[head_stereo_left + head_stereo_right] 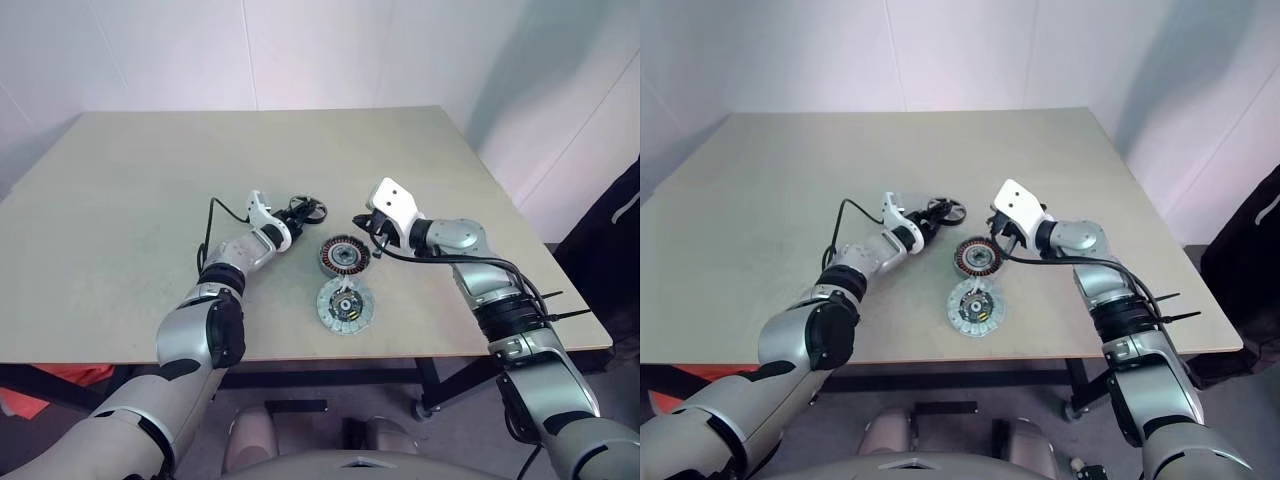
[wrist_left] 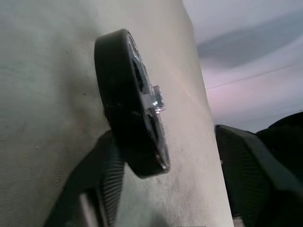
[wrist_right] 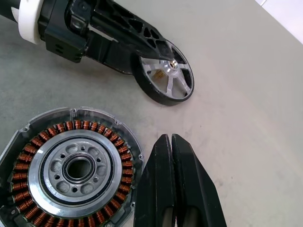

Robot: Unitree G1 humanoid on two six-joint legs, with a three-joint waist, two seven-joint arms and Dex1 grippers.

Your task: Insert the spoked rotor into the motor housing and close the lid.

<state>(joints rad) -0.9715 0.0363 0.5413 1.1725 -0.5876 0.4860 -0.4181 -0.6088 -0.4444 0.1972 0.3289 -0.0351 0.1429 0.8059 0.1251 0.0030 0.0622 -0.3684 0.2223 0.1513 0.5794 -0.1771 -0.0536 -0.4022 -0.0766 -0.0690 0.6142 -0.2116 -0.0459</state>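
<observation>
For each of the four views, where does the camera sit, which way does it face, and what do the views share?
Left eye: head, looking down over table; both arms show.
Right eye: same scene, beside it.
Left wrist: along left tool, closing on spoked rotor on edge.
Right wrist: along shut right tool, over motor housing.
Shared: the rotor appears in every view; the lid in both eye views.
</observation>
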